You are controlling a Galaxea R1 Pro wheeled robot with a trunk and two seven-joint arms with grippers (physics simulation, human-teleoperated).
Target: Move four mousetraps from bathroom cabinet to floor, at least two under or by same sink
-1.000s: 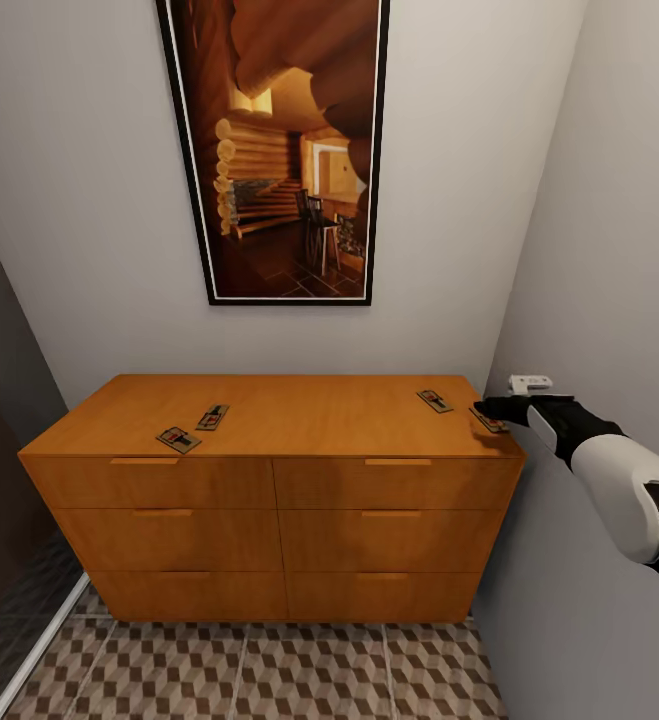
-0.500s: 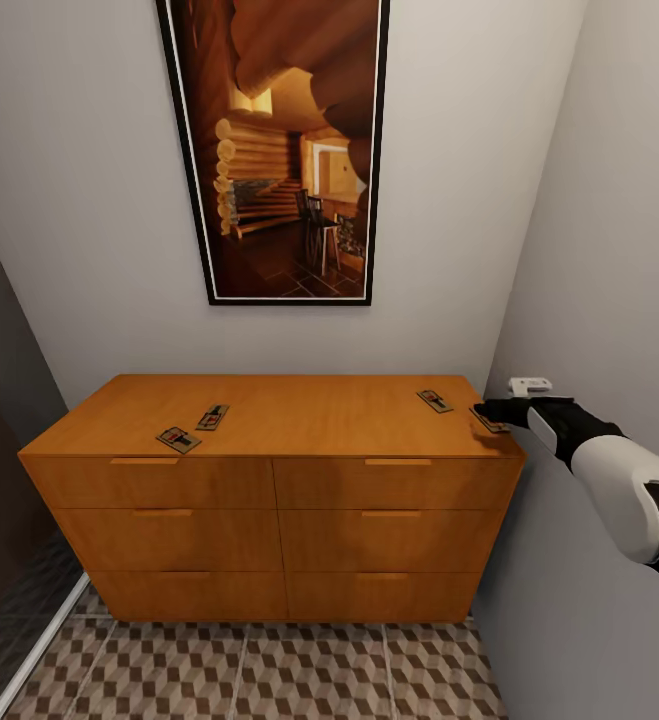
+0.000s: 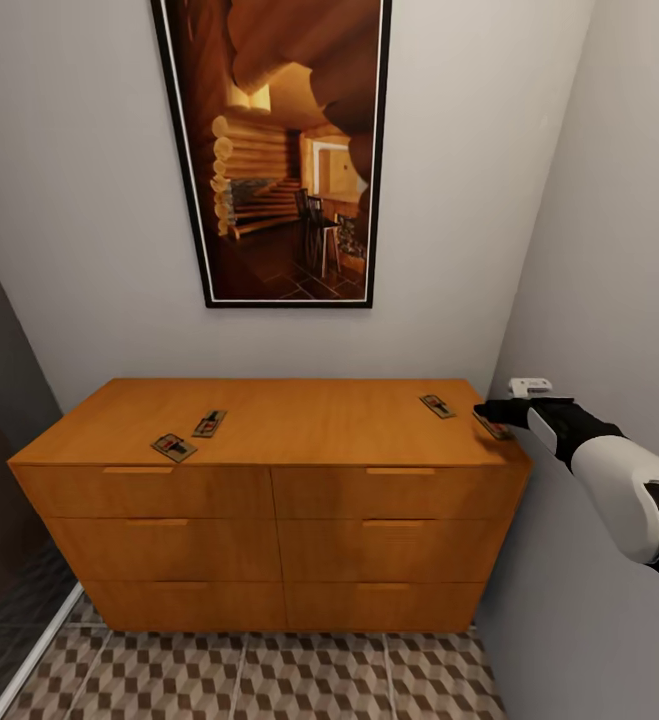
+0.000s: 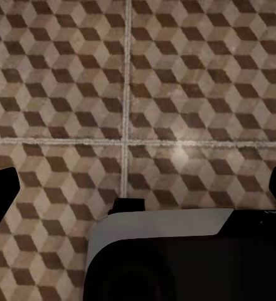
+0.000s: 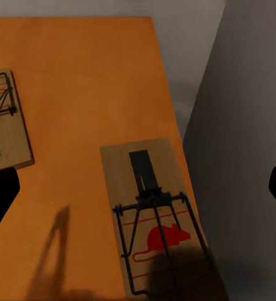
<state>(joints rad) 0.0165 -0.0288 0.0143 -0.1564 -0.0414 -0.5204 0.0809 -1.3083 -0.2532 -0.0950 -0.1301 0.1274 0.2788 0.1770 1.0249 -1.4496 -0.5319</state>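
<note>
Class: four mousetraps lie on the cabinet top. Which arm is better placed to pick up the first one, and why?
Right. The right tool is open over the mousetrap at the cabinet's right corner, which lies between its fingers in the right wrist view. The left tool faces the bathroom floor.

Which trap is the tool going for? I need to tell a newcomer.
Find the cabinet under the picture. On its top, the trap lies at the right edge, beside the wall; unlike the other three, it sits right under the right tool.
</note>
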